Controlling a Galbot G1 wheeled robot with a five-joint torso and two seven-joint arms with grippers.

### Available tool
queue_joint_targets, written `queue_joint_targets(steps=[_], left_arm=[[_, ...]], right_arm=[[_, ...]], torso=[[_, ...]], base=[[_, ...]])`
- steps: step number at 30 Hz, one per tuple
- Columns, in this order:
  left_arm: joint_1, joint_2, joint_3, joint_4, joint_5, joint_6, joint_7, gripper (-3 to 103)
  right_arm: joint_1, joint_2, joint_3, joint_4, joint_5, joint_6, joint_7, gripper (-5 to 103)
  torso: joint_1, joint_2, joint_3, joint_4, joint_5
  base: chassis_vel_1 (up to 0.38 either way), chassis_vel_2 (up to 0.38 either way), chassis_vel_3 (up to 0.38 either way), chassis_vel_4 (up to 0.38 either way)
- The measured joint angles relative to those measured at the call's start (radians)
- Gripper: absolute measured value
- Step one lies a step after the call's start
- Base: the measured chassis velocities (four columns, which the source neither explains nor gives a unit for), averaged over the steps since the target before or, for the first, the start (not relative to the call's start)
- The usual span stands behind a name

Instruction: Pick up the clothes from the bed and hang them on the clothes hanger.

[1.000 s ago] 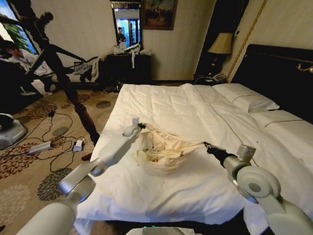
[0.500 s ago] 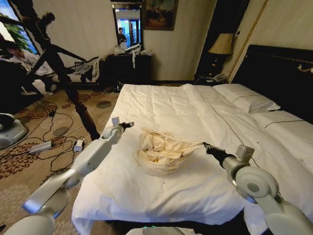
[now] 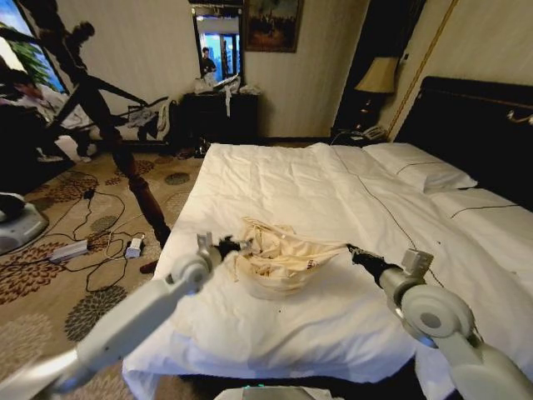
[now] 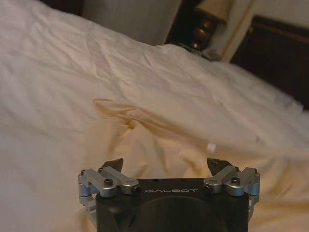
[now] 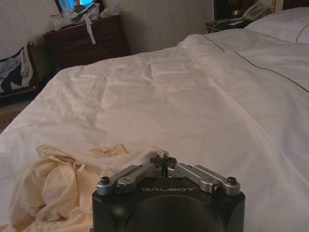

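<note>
Crumpled clothes mid-bed (grippers flanking)

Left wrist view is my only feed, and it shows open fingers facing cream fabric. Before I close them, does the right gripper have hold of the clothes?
Observer: Yes. In the right wrist view the right gripper is shut, with an edge of the clothes pinched at its tips.
Operator: Where does my left gripper sit against the pile?
Observer: The head view puts the left gripper at the pile's left edge, opposite the right one.
Operator: Where on the bed is the pile?
Observer: On the near half of the bed, with white duvet showing all around it.
</note>
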Motion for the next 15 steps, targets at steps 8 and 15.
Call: queue_joint_targets(steps=[8,15], left_arm=[[-0.098,-0.154,0.056,0.09,-0.083,0.014,-0.097,98],[-0.206,-0.304,0.039,0.23,-0.15,0.014,-0.187,94]], right_arm=[[-0.001,-0.003,0.002,0.003,0.0,0.0,0.002,0],[-0.011,-0.003,0.018,0.008,0.001,0.0,0.003,0]], torso=[[0.0,0.0,0.0,-0.0002,0.0005],[0.0,0.0,0.0,-0.0002,0.0005]], base=[[0.0,0.0,0.0,0.0],[0.0,0.0,0.0,0.0]])
